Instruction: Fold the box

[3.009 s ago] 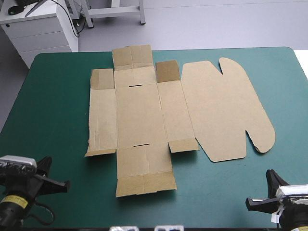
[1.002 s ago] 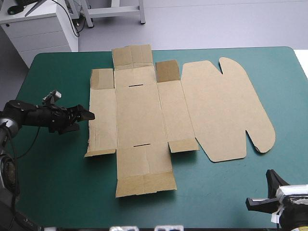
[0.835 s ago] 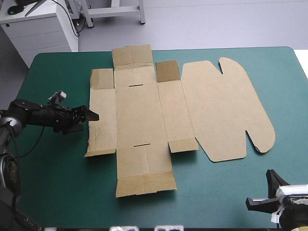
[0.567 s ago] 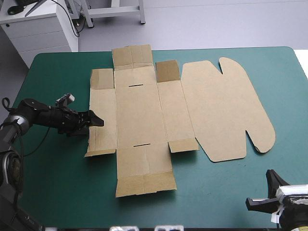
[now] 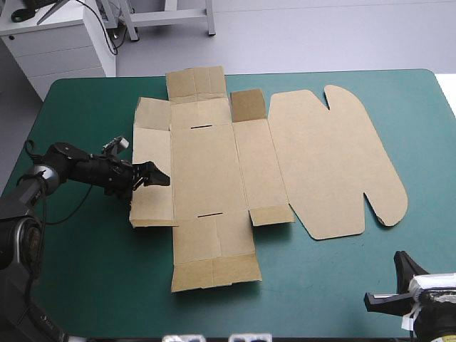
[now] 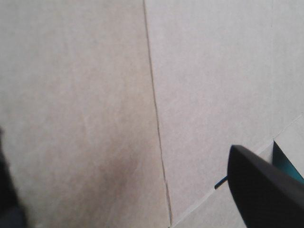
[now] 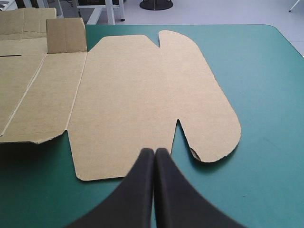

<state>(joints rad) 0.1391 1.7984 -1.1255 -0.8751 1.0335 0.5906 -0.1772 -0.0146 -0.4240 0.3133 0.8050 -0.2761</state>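
The box (image 5: pixel 206 171) lies opened out flat on the teal-green cover (image 5: pixel 85 249), the left side panel just starting to tilt up, its rounded lid (image 5: pixel 335 164) spread to the right of the base panel. The left gripper (image 5: pixel 158 176) reaches in low from the left of the base panel, and its black fingers stand apart, one over the left side panel (image 5: pixel 153 142) and the other under it, close to the score line that joins it to the base. The right gripper (image 7: pixel 155 153) is pressed together into one point, parked well to the near right of the base panel and touching nothing.

The risk I see: with one finger hooked under the side panel's free edge and the other above it, a further push could still slide the whole sheet toward the lid side, or crease the board away from its score, instead of standing the wall up. Nothing pins the base down.

Just before, the left gripper was out on the cover, left of the box; now it is at the board, and the side panel's outer edge and end flaps sit slightly nearer the base panel. The right gripper has not moved
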